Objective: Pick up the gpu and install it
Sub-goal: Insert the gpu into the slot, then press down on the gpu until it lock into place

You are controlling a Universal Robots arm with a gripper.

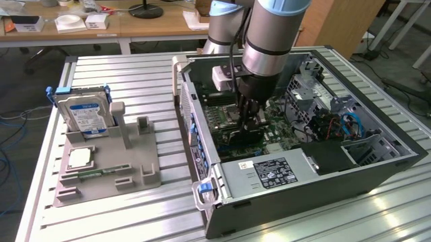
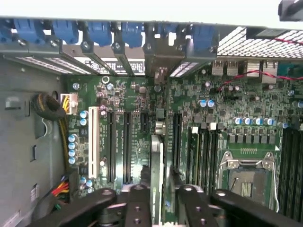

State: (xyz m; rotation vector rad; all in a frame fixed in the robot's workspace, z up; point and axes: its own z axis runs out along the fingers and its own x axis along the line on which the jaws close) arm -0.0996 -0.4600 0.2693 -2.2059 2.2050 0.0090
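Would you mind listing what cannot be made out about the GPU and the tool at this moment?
- GPU, wrist view: seen edge-on standing on the motherboard; whether it is fully seated in the slot is hidden by the card itself and the tool.
- GPU, exterior view: hidden behind the tool inside the computer case.
- Tool fingers, wrist view: tips in view on either side of the card, but contact with it is unclear.

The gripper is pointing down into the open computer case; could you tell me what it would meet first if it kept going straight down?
Probably the gpu: it stands edge-on between the gripper fingers, above the motherboard slots. Whether the card is already seated is unclear.
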